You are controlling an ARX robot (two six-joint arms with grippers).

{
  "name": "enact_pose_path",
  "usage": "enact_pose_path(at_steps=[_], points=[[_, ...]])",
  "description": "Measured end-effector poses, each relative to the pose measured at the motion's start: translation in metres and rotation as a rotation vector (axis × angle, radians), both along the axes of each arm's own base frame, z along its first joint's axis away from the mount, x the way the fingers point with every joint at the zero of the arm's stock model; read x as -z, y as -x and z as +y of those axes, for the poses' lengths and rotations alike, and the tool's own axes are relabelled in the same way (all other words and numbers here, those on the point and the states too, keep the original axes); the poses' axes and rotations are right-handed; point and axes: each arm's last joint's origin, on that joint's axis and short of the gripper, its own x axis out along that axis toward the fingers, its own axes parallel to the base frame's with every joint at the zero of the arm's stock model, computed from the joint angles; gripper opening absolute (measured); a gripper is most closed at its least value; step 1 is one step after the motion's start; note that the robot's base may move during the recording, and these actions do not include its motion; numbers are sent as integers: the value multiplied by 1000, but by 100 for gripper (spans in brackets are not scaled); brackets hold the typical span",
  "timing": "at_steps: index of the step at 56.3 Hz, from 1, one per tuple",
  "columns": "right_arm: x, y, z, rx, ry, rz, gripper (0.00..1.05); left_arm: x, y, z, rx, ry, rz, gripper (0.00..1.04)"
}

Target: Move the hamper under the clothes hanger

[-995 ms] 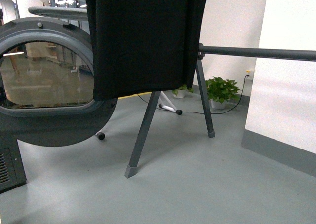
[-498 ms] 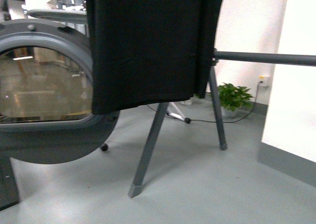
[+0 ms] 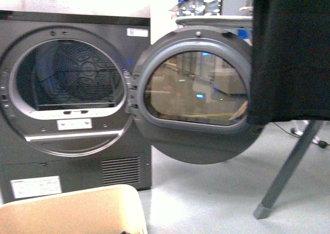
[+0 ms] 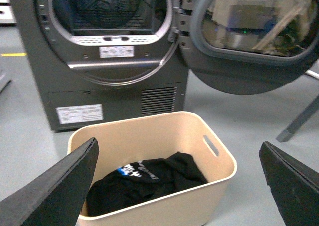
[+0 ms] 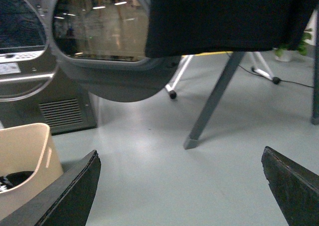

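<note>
The hamper (image 3: 72,211) is sitting at the lower left of the front view, before the dryer (image 3: 67,141) and well apart from the rack (image 3: 286,174) leg at lower right. The left gripper (image 4: 178,144) and right gripper (image 5: 180,154) are both gaping, holding nothing. A careless shove is risking snagging the open door (image 3: 196,141) or knocking the leg, shaking the garment (image 3: 291,53) loose.

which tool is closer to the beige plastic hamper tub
Left. The left tool hangs open over the beige plastic hamper; the right tool, also open, is off to one side, catching only the hamper's corner.
</note>
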Motion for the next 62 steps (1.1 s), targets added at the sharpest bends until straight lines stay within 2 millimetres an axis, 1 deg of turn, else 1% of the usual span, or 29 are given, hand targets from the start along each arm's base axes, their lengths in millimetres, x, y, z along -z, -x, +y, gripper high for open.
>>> enact_pose_path(at_steps=[46,49,50,52,54,59,60,62], points=[[0,0,0,-2,0,0,97,0,0,0,-1,1,2,98],[1,0,0,23,-22,46,97,1,-1,2,-99,51,146,98],[0,-1,-1,42,-41,99,97,0,-3,4,-139,64,221,98],[-2,-7,-1,70,-92,214,97,0,-11,10,-228,92,358,98],[-4,-19,0,70,-125,273,97,-3,-25,15,-272,109,408,98],[-9,-55,8,15,-154,320,97,-21,-67,20,-265,85,408,98],[-9,-59,9,9,-157,321,97,-22,-71,20,-263,81,407,98],[-11,-76,12,-9,-163,330,97,-27,-90,20,-250,62,409,98]])
